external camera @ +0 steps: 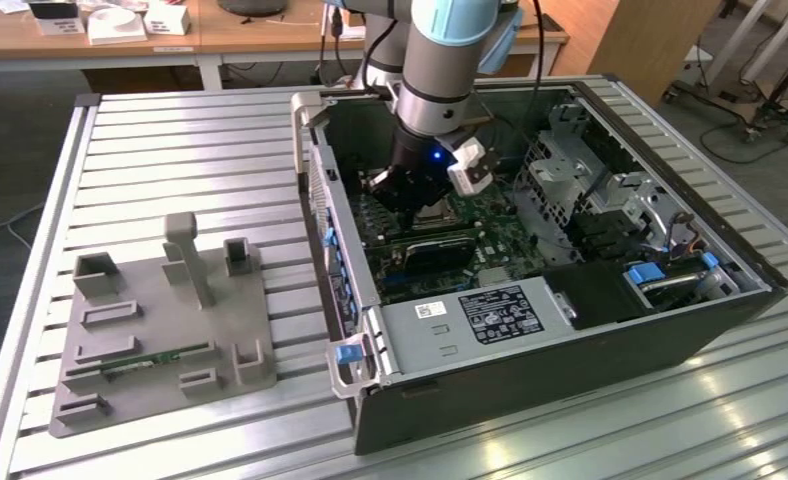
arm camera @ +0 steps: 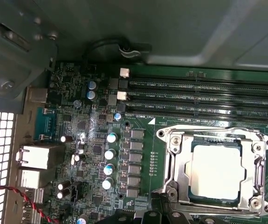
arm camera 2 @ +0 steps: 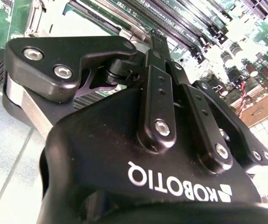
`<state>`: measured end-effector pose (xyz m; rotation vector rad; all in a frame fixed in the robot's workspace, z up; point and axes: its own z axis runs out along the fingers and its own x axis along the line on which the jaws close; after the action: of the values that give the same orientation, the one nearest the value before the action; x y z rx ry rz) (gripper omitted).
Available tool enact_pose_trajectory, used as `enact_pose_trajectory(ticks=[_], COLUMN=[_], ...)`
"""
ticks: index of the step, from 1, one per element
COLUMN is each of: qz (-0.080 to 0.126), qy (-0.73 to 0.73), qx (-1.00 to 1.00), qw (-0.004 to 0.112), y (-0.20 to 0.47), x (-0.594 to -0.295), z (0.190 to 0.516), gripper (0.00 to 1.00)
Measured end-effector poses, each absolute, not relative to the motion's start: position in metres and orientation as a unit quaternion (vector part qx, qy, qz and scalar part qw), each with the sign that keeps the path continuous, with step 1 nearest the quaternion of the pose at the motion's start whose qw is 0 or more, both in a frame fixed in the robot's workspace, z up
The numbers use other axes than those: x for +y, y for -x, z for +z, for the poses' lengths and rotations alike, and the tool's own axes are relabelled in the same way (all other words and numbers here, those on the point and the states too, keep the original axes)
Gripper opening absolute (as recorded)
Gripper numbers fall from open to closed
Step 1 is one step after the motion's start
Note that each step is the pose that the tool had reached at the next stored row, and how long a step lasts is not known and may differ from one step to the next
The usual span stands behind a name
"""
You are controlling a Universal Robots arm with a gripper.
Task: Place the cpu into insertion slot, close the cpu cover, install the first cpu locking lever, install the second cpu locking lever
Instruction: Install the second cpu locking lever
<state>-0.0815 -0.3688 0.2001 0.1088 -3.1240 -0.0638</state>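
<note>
My gripper [external camera: 414, 195], fingers pinched together and empty, hovers at the closed cpu cover [arm camera: 216, 170] over the cpu [arm camera: 216, 170]; a skewed push risks scraping the motherboard [arm camera: 96, 154].

The arm [external camera: 441, 60] reaches steeply down, its wrist nearly vertical, with the black gripper [external camera: 414, 190] at its low end; in the second wrist view its fingers [arm camera 2: 158, 88] are pressed together.
</note>
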Motion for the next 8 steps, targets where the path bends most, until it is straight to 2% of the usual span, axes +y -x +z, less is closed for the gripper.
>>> enact_pose_trajectory(ticks=[8], qz=[-0.025], qy=[-0.036], qx=[-0.999], qw=[0.008], y=[0.0816], x=[-0.3685], z=[0.1959], gripper=[0.11])
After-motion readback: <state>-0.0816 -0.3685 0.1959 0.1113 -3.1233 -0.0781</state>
